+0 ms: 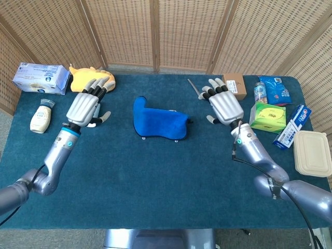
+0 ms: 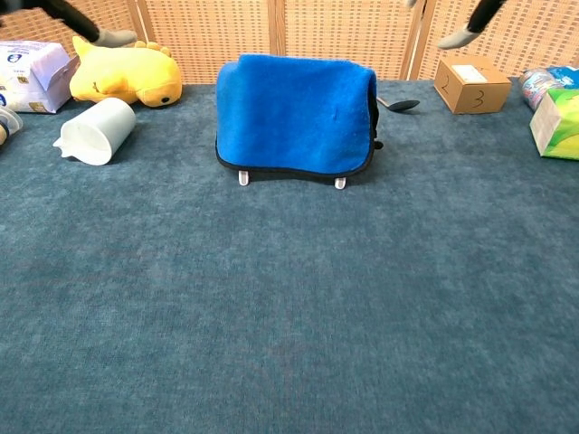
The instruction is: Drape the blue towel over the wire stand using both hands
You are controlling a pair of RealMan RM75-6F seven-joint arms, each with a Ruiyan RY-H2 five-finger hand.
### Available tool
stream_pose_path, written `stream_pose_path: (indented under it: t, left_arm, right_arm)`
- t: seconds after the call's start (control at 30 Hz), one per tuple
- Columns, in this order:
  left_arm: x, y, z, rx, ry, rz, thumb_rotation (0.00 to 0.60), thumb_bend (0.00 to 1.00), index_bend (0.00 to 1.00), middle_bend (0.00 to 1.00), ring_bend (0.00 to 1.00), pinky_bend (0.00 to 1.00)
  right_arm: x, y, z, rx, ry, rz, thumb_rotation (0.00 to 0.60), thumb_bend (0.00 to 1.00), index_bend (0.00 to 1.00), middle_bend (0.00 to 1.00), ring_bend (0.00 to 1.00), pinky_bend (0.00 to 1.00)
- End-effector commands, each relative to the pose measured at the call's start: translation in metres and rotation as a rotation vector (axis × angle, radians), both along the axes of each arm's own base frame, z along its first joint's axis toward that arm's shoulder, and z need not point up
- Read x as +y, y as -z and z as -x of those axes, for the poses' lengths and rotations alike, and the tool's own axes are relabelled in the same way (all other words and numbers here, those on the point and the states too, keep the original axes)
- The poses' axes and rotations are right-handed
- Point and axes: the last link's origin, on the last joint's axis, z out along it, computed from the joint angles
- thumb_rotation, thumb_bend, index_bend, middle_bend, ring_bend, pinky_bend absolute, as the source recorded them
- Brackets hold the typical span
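The blue towel (image 1: 157, 122) (image 2: 294, 113) hangs over the wire stand in the middle of the table. Only the stand's white feet (image 2: 243, 178) show below the towel's hem. My left hand (image 1: 84, 106) is raised well to the left of the towel, fingers spread, holding nothing. My right hand (image 1: 225, 105) is raised to the right of the towel, fingers spread and empty. In the chest view only fingertips (image 2: 109, 37) of the left hand and fingertips (image 2: 455, 39) of the right hand show at the top edge.
A yellow plush toy (image 1: 89, 79) (image 2: 122, 74), a white cup (image 2: 92, 131), a tissue pack (image 1: 40, 78) and a bottle (image 1: 41, 117) lie at the left. A cardboard box (image 1: 234, 86) (image 2: 469, 85), a green box (image 1: 267, 116), a spoon (image 2: 398, 105) and a lidded container (image 1: 312, 153) sit at the right.
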Motion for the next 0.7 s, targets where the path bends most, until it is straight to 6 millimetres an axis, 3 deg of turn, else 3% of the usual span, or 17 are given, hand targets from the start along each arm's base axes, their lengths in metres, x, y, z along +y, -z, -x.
stream_pose_path:
  t: [0.03,0.13,0.37,0.7]
  left_arm:
    - [-0.028,-0.020,0.019,-0.069,-0.054,-0.001,0.600,0.42,0.07,0.00,0.00,0.00]
    - [-0.063,-0.036,0.038,-0.172,-0.131,0.016,0.600,0.42,0.08,0.00,0.00,0.00]
    - [-0.115,-0.056,0.062,-0.216,-0.231,0.037,0.600,0.41,0.09,0.00,0.00,0.00]
    - [-0.173,-0.069,0.090,-0.190,-0.310,0.009,0.600,0.41,0.17,0.07,0.00,0.00]
  right_arm:
    - [0.010,-0.013,0.009,-0.045,0.005,0.011,0.600,0.22,0.32,0.21,0.02,0.02]
    - [0.025,-0.031,0.023,-0.122,0.018,0.030,0.600,0.22,0.32,0.22,0.03,0.03]
    - [0.054,-0.050,0.048,-0.236,0.047,0.035,0.600,0.20,0.34,0.24,0.09,0.07]
    - [0.096,-0.062,0.079,-0.325,0.121,0.042,0.600,0.24,0.37,0.26,0.15,0.17]
